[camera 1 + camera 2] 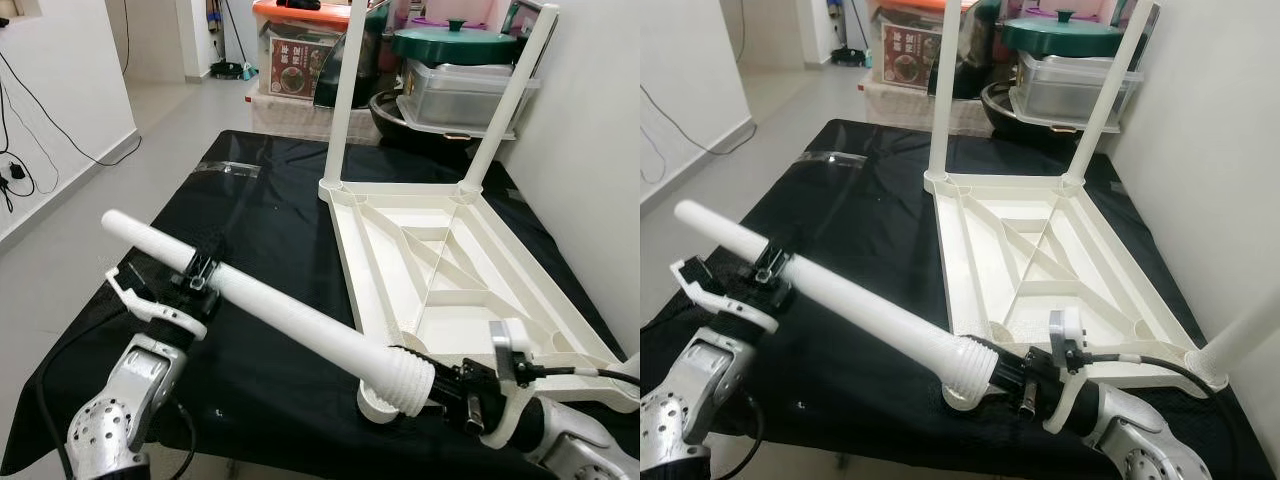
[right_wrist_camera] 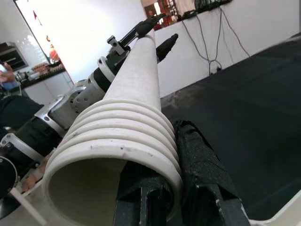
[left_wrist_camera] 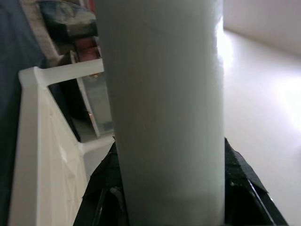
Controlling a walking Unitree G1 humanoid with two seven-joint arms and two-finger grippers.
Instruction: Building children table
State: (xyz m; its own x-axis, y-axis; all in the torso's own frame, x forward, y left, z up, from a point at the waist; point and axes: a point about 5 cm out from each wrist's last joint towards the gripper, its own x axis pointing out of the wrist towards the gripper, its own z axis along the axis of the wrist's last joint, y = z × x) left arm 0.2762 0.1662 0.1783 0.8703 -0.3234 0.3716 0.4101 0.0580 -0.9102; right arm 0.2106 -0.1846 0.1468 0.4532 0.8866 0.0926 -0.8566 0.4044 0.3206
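Table leg (image 1: 280,310), white plastic, long and round, is held level above the black-covered tabletop (image 1: 270,190), spanning from the robot's left to its right. Its right end carries raised thread rings; its left end is plain and rounded.

Left claw (image 1: 200,272) is clamped on the leg near the plain end, with the silver forearm angled up from below. Right claw (image 1: 1025,378) is clamped on the threaded end, its forearm reaching in from the lower right, just above a round corner socket (image 1: 378,402) of the table frame.

Table frame (image 1: 450,270) lies upside down on the tabletop's right half: white moulded plastic with diagonal ribs inside a raised rim. Two fitted legs (image 1: 340,90) stand upright at its far corners. The right eye view adds a third leg (image 1: 1250,335) at the near right corner.

Right wrist view shows the leg to be hollow, with an open mouth, and one padded black finger (image 2: 202,165) pressed against the thread rings. Left wrist view is close on the smooth leg shaft.

Storage boxes (image 1: 300,50) and a green lidded pot (image 1: 455,42) stand beyond the tabletop.
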